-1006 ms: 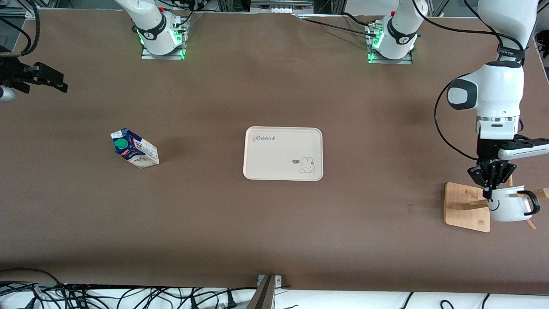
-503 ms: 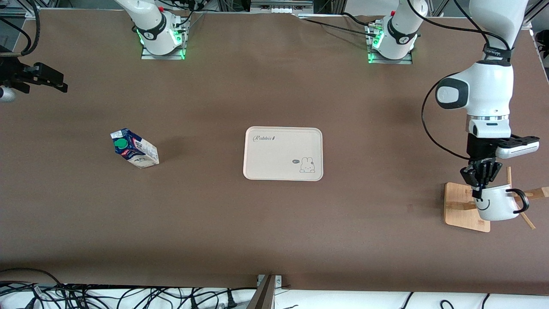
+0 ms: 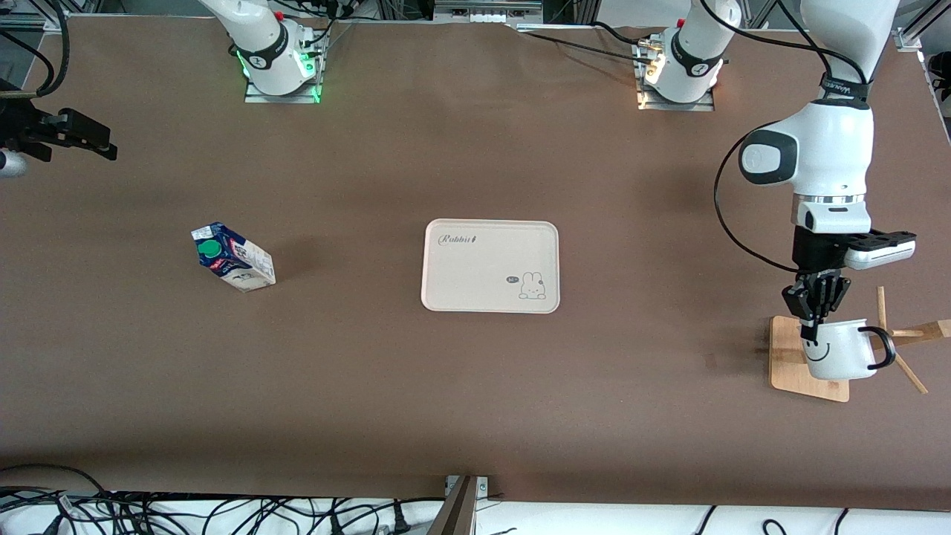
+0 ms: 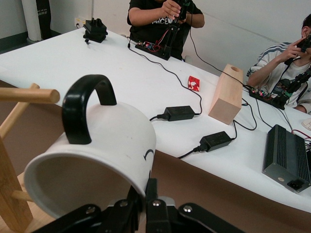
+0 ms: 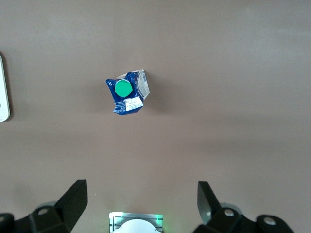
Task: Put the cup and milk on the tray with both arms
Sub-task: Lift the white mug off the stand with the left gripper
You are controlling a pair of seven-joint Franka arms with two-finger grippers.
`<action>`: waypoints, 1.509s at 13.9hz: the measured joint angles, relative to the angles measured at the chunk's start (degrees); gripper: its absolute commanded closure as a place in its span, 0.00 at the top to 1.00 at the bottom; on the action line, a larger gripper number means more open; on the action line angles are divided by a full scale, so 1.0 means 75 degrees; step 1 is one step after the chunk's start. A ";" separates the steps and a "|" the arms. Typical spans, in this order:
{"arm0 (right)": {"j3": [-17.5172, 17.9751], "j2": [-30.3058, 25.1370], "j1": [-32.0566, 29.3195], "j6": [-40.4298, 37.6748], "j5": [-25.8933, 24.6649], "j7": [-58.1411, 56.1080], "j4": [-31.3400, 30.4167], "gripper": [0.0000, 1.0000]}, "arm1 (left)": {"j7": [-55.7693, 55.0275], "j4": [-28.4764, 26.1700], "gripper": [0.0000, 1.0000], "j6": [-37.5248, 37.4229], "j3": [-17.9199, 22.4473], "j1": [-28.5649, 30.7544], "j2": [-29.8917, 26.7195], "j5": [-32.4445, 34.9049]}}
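Note:
The white cup (image 3: 839,351) with a smiley face and black handle hangs from my left gripper (image 3: 813,321), which is shut on its rim, over the edge of the wooden rack base. In the left wrist view the cup (image 4: 107,145) lies tilted with one finger inside the rim and one outside at my left gripper (image 4: 146,190). The milk (image 3: 232,256) stands on the table toward the right arm's end; it also shows in the right wrist view (image 5: 127,92). The cream tray (image 3: 490,265) lies empty mid-table. My right gripper (image 5: 141,183) is open, high over the table, and waits (image 3: 82,137).
The bamboo rack base (image 3: 789,355) with wooden pegs (image 3: 914,331) stands under and beside the cup at the left arm's end; a peg (image 4: 24,94) is close to the cup's handle. The tray's edge (image 5: 2,92) shows in the right wrist view.
My left gripper has carried the cup away from the rack pegs, toward the tray's side of the rack base. The right arm, milk and tray have not moved.

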 measured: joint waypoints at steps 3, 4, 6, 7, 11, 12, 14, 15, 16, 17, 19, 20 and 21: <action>0.0000 0.0000 0.0000 0.0000 0.0000 0.0000 0.0000 1.00 | 0.0000 -0.0054 0.00 -0.0025 -0.0052 -0.0014 -0.0035 0.0000; 0.0000 0.0000 0.0000 0.0000 0.0000 0.0000 0.0000 1.00 | 0.0000 -0.0145 0.00 -0.0037 -0.0115 -0.0065 -0.0038 0.0000; -0.0001 0.0001 0.0000 0.0000 0.0000 0.0000 0.0000 1.00 | 0.0000 -0.0420 0.00 -0.0074 -0.0218 -0.0291 -0.0039 -0.0001; -0.0001 0.0002 0.0000 0.0000 0.0000 0.0000 0.0000 1.00 | -0.0002 -0.0565 0.00 -0.0115 -0.0255 -0.0449 -0.0040 -0.0001; -0.0002 0.0003 0.0000 0.0000 0.0000 0.0000 0.0000 1.00 | 0.0001 -0.0803 0.00 -0.1206 -0.0700 -0.0798 -0.0080 -0.0002; -0.0002 0.0003 0.0000 0.0000 0.0000 0.0000 0.0000 1.00 | 0.0041 -0.0764 0.00 -0.1688 -0.0758 -0.0824 -0.0120 0.0041; -0.0002 0.0004 0.0000 -0.0002 0.0000 0.0000 0.0000 1.00 | 0.0172 -0.0514 0.00 -0.2896 -0.0774 -0.0839 -0.0200 0.0502; -0.0003 0.0004 0.0000 -0.0002 0.0000 0.0000 0.0000 1.00 | 0.0176 -0.0337 0.00 -0.3526 -0.0769 -0.0833 -0.0256 0.0947; -0.0003 0.0004 -0.0001 -0.0002 0.0000 0.0000 0.0000 1.00 | 0.0174 -0.0155 0.00 -0.4126 -0.0768 -0.0827 -0.0344 0.1363; -0.0003 0.0004 -0.0001 -0.0002 0.0000 0.0000 0.0000 1.00 | 0.0176 0.0007 0.00 -0.4704 -0.0766 -0.0818 -0.0466 0.1670; -0.0004 0.0004 -0.0001 -0.0003 0.0000 0.0000 0.0000 1.00 | 0.0180 0.0356 0.00 -0.5945 -0.0757 -0.0786 -0.0748 0.2103; -0.0004 0.0004 -0.0001 -0.0003 0.0000 0.0000 0.0000 1.00 | 0.0184 0.0589 0.00 -0.6641 -0.0756 -0.0767 -0.0856 0.2241; -0.0004 0.0004 -0.0001 -0.0003 0.0000 0.0000 0.0000 1.00 | 0.0186 0.0849 0.00 -0.7306 -0.0755 -0.0753 -0.0930 0.2367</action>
